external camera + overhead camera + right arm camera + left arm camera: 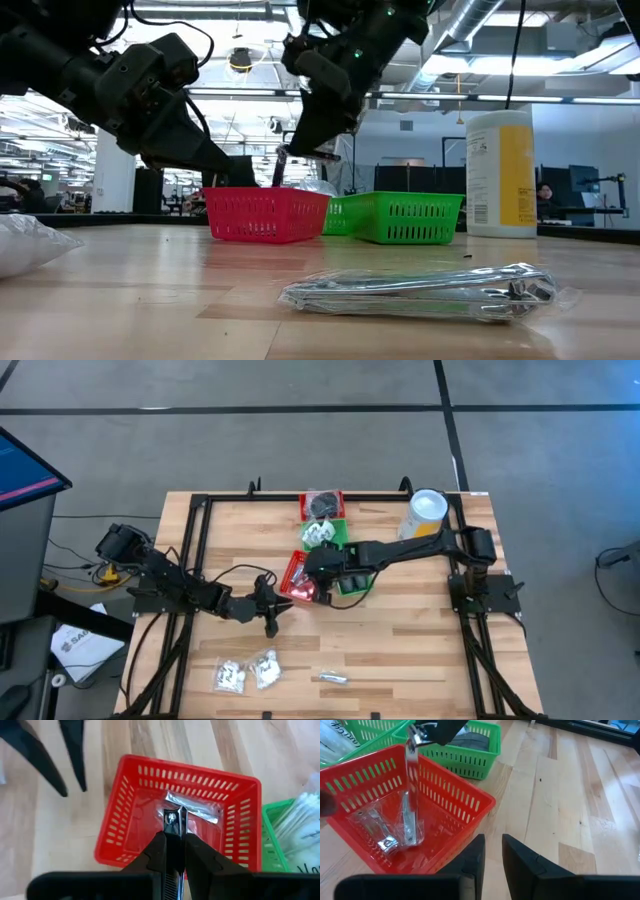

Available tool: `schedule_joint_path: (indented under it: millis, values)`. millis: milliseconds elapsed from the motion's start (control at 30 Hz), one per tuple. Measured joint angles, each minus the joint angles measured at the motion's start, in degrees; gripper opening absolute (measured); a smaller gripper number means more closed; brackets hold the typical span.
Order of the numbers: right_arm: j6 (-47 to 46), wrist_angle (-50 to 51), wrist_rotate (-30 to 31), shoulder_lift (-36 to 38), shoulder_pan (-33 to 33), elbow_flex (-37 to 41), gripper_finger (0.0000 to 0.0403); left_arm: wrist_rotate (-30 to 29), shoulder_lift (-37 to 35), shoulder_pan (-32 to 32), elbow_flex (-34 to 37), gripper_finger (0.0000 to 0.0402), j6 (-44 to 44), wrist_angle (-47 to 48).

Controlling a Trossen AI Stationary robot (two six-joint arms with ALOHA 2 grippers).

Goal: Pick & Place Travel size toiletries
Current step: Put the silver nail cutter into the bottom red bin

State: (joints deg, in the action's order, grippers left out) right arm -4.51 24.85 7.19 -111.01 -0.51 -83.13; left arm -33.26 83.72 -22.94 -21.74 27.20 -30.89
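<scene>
My right gripper point(174, 851) hangs over the red mesh basket point(120, 820), shut on a slim silvery sachet point(410, 785) that reaches down into the basket. Another silvery sachet point(197, 809) lies on the basket floor. My left gripper point(493, 851) is open and empty, low over the table near that basket's near-left corner point(270, 610). A third silvery sachet point(332, 678) and two clear packets with white contents point(228, 676) point(265, 667) lie flat near the table's near edge. A black disc point(322, 506) sits in a far red basket. My right gripper pinches the silvery sachet's upper end point(413, 739) between its two fingers point(159, 851), coming from above and pointing down. The sachet hangs upright below the fingers. Its lower end point(409, 832) is down inside the red basket, close to or on the basket floor; which, I cannot tell.
Green mesh baskets point(326, 536) stand just behind the red one, one holding clear packets. A tall yellow canister with a white lid point(425, 515) stands at the far right. A black frame point(190, 550) borders the table. Bare wood lies to the right of the near sachet.
</scene>
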Motion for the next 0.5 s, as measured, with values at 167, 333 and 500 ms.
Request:
schedule_joint_path:
  millis: [167, 333, 500]
  values:
    - [0.0, -0.58, -0.01, -0.39, 0.66, 0.09, 0.0036, 0.0, 0.0, 0.0, 0.0, 0.0058, 0.02, -0.01]
    - [0.0, -2.07, 0.04, -0.94, 1.1, 0.07, 0.0062, -0.02, 0.0, 0.0, 0.0, 0.0058, 0.04, -0.01]
    - [0.44, -5.45, 0.11, -1.74, 1.89, -0.08, 0.0094, -0.09, 0.0, 0.0, 0.0, 0.0058, 0.09, -0.03]
